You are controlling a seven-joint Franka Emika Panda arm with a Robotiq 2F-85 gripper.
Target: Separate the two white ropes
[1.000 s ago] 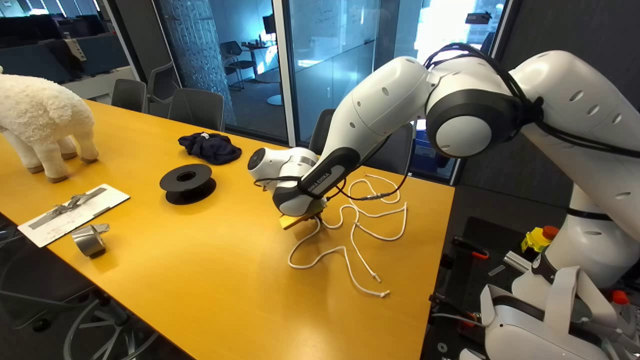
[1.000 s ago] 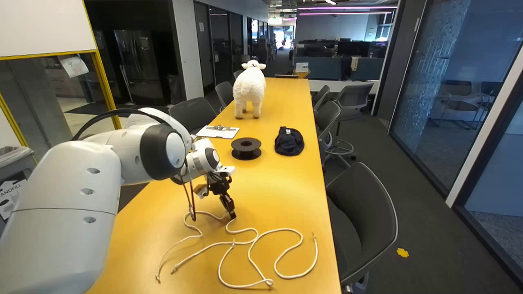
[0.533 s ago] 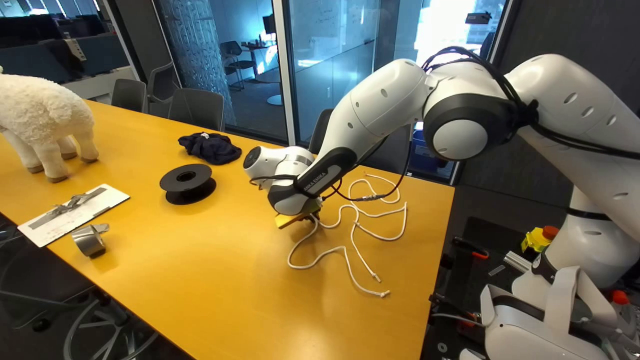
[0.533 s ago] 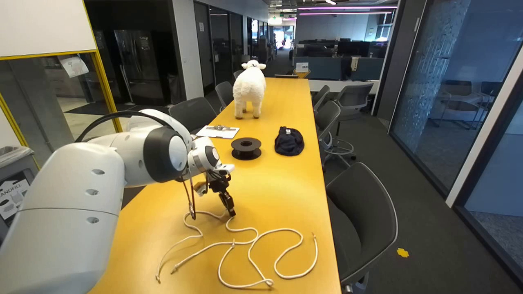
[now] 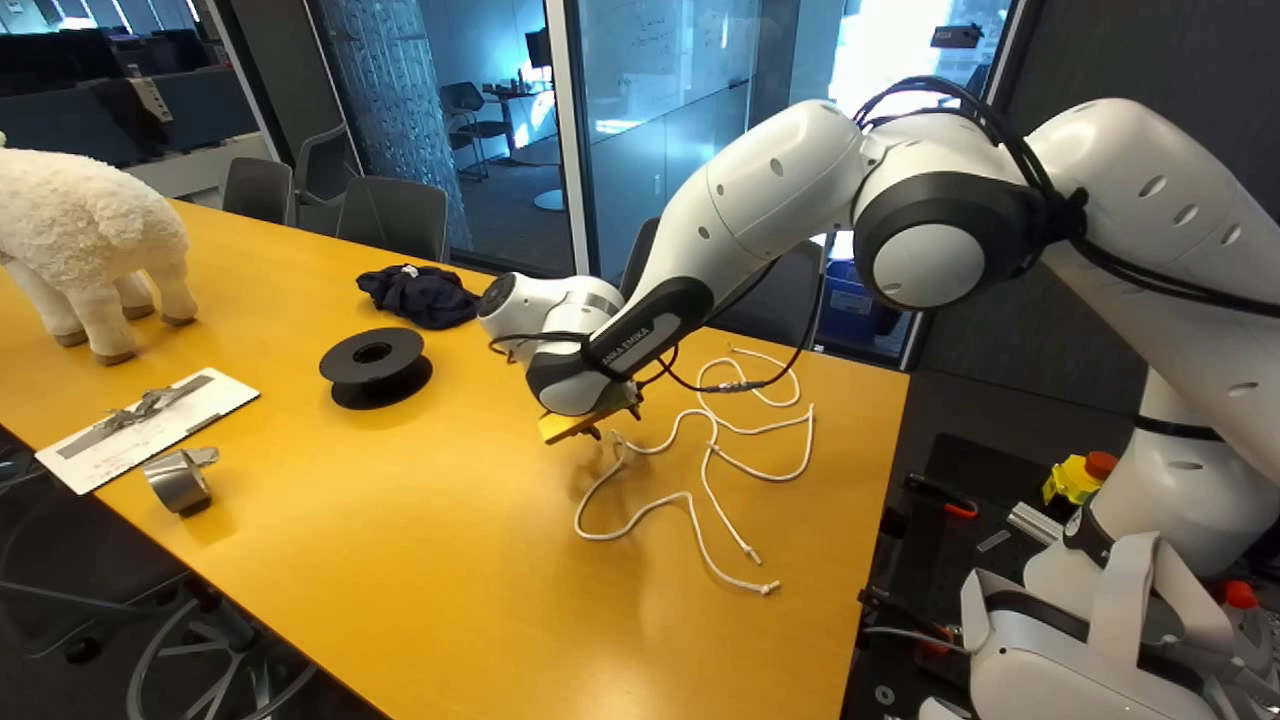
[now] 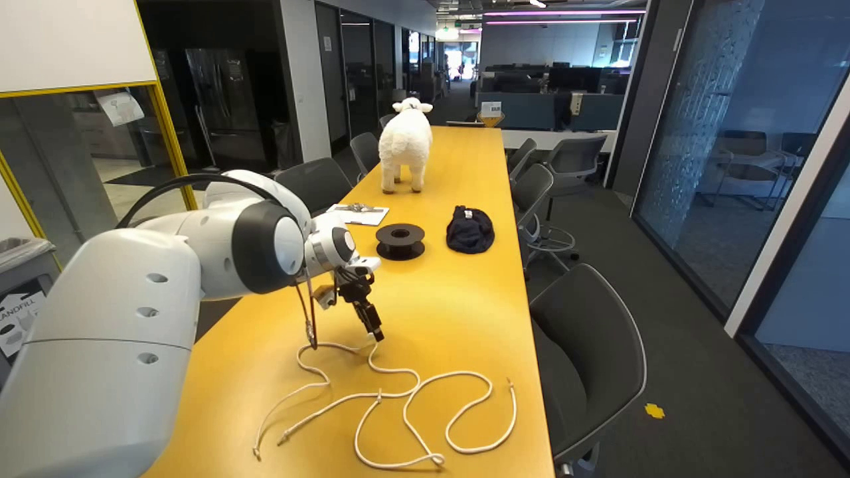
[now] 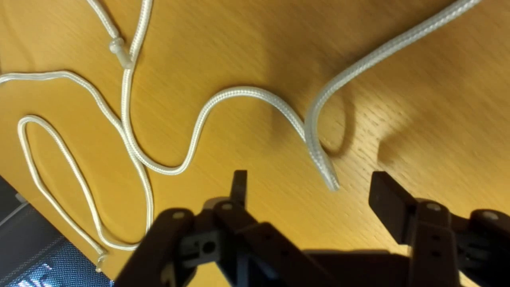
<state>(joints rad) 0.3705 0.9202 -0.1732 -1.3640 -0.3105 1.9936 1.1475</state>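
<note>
In an exterior view: two white ropes (image 5: 712, 447) loosely spread, well apart from black spool (image 5: 375, 368). In an exterior view: fingers (image 6: 372, 321) between spool and ropes' bulk. Wrist view: fingers wide, nothing held, rope bend between. Ropes meet, crossing unclear; parting likely unfinished.

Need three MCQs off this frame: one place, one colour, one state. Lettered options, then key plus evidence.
1. Where does the plush sheep stand?
A) on a chair
B) on the floor
C) on the table

2. What colour are the ropes?
A) white
B) black
C) red

3. What state is the gripper in?
A) shut on a rope
B) open
C) shut, holding nothing

Key:
1 C: both exterior views show it standing there.
2 A: they show white in all three views.
3 B: the wrist view shows its jaws well apart, no rope clamped.
</note>
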